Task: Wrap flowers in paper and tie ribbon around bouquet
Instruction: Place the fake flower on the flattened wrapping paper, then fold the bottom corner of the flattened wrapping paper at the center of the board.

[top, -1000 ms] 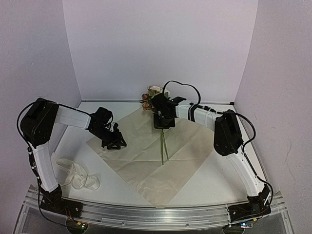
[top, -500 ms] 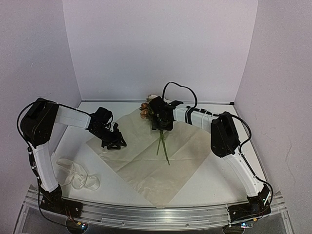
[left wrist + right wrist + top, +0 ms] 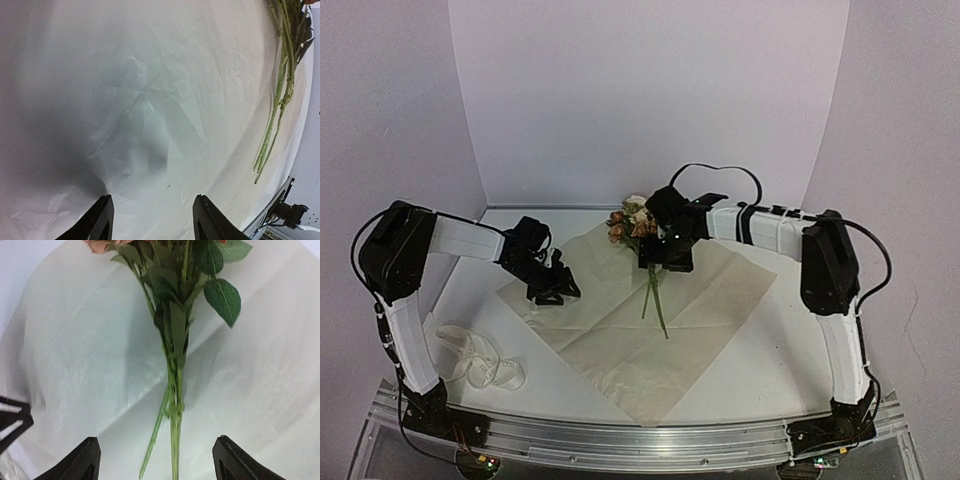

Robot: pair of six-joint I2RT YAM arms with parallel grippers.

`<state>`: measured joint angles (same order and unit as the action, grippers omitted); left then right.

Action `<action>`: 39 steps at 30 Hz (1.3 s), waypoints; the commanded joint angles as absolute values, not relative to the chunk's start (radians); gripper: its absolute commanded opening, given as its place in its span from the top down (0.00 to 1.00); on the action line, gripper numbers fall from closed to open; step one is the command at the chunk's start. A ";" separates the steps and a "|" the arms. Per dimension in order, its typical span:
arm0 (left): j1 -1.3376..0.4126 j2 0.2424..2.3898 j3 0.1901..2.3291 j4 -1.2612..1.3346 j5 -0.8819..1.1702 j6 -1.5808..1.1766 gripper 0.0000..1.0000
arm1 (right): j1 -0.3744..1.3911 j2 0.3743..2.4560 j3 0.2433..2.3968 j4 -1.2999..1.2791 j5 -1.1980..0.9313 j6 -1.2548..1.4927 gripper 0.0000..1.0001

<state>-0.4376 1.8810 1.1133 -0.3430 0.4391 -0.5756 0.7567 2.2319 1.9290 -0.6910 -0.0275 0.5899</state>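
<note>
The flowers [image 3: 632, 224] lie on the peach-tan paper [image 3: 620, 345], rose heads toward the back wall and thin stems [image 3: 656, 298] pointing to the near edge. My right gripper [image 3: 667, 258] hovers open just above the stems [image 3: 175, 385], with its jaws [image 3: 156, 440] wide on either side and not touching them. My left gripper [image 3: 552, 290] sits low over the paper's left corner. It is open [image 3: 153, 200], with only creased paper [image 3: 150, 100] between its fingers. The ribbon [image 3: 475, 362] lies in loose loops at the near left, off the paper.
The white table [image 3: 780, 345] is boxed in by pale walls at the back and both sides. A metal rail [image 3: 640, 440] runs along the near edge. The paper's near corner reaches close to that rail.
My right gripper has opened and let go of the flowers, which now lie tilted on the paper. The right arm has swung back to the right. The left jaws have widened a little.
</note>
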 commanded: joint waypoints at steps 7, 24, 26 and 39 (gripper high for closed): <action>-0.557 1.527 0.889 -0.356 0.230 -0.798 0.34 | 0.820 1.783 1.403 -0.661 -0.214 0.481 0.27; -0.880 1.282 0.445 0.022 0.026 -1.461 0.22 | 0.928 1.442 0.876 -0.474 -0.174 0.656 0.29; -0.893 1.303 0.418 0.089 0.017 -1.528 0.25 | 0.929 1.416 0.845 -0.464 -0.157 0.675 0.29; -0.957 1.429 0.427 0.210 -0.063 -1.654 0.61 | 0.960 1.304 0.760 -0.460 -0.085 0.604 0.32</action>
<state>-0.9446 1.4417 0.4184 0.2428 -0.0130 -1.6244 0.9452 1.3542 0.7564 -0.4597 -0.1267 0.6744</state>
